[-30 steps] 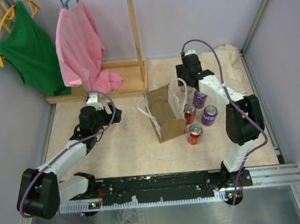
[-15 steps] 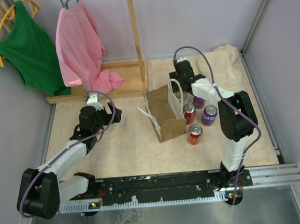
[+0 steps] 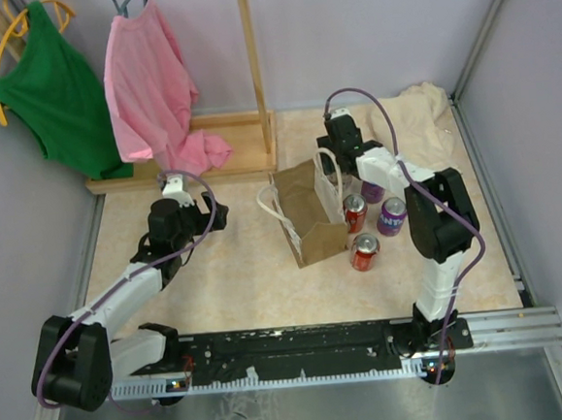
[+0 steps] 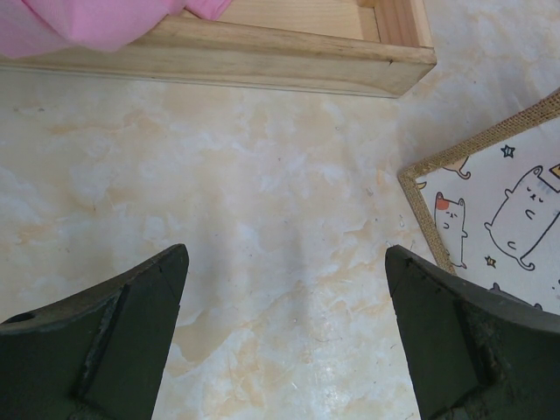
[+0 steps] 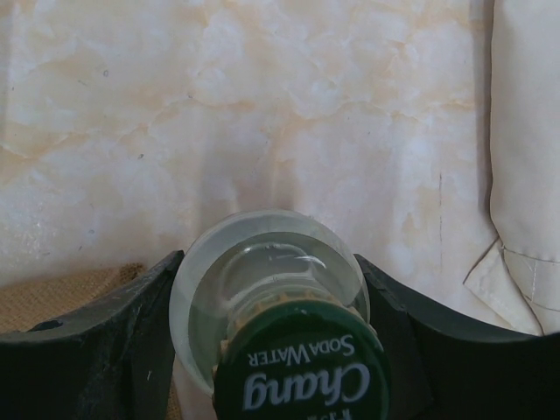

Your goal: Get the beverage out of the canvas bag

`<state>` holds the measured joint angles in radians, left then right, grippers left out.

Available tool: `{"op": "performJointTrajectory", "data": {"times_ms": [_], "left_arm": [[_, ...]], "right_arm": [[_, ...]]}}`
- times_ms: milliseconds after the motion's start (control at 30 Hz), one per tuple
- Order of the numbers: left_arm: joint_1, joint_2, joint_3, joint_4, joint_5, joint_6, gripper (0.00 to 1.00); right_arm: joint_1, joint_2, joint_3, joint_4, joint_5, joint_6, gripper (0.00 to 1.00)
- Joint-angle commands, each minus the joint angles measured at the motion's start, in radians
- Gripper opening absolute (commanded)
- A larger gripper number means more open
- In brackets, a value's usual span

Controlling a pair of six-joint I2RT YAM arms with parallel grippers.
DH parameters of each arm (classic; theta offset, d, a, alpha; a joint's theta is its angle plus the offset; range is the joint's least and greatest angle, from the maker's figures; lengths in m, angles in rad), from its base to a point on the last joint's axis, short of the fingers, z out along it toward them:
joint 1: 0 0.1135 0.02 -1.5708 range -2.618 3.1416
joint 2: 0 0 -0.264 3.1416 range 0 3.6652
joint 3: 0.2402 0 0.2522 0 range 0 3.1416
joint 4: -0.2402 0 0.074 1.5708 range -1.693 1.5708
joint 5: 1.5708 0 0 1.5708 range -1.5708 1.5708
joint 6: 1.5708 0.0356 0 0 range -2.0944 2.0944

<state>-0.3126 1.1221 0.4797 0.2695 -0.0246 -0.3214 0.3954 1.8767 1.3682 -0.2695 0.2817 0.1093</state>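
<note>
The tan canvas bag (image 3: 306,216) with white rope handles stands mid-table. My right gripper (image 3: 341,155) is at the bag's far right corner, next to a handle. In the right wrist view it (image 5: 269,262) is shut on a clear glass soda-water bottle (image 5: 262,271) with a green cap (image 5: 302,372), seen from above; the bag's burlap edge (image 5: 70,293) shows at lower left. The bottle is hidden under the gripper in the top view. My left gripper (image 3: 213,213) is open and empty, left of the bag. In its wrist view (image 4: 286,258) the bag's cat-print side (image 4: 499,206) lies to the right.
Two red cans (image 3: 355,212) (image 3: 364,251) and two purple cans (image 3: 392,216) (image 3: 373,191) stand right of the bag. A pale beige cloth (image 3: 429,111) lies at the back right. A wooden rack base (image 3: 218,152) with pink and green shirts is at the back left.
My right arm lowered and shifted slightly left by the bag's far right corner, then stopped. The left arm has not moved.
</note>
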Motion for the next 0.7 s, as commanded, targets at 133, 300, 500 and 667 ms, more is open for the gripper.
{"op": "performJointTrajectory", "data": {"times_ms": [133, 300, 500, 667], "left_arm": [[-0.007, -0.010, 0.019, 0.020, 0.002, 0.002, 1.00], [-0.008, -0.002, 0.019, 0.019, 0.010, 0.000, 1.00], [-0.009, -0.004, 0.023, 0.023, 0.025, 0.002, 1.00], [-0.009, 0.001, 0.028, 0.029, 0.040, 0.003, 1.00]], "right_arm": [[0.011, -0.041, 0.010, 0.095, 0.061, 0.023, 0.75], [0.013, -0.047, 0.003, 0.101, 0.065, 0.023, 0.81], [0.019, -0.064, 0.008, 0.114, 0.070, 0.021, 0.82], [0.020, -0.096, 0.017, 0.124, 0.086, 0.019, 0.87]]}}
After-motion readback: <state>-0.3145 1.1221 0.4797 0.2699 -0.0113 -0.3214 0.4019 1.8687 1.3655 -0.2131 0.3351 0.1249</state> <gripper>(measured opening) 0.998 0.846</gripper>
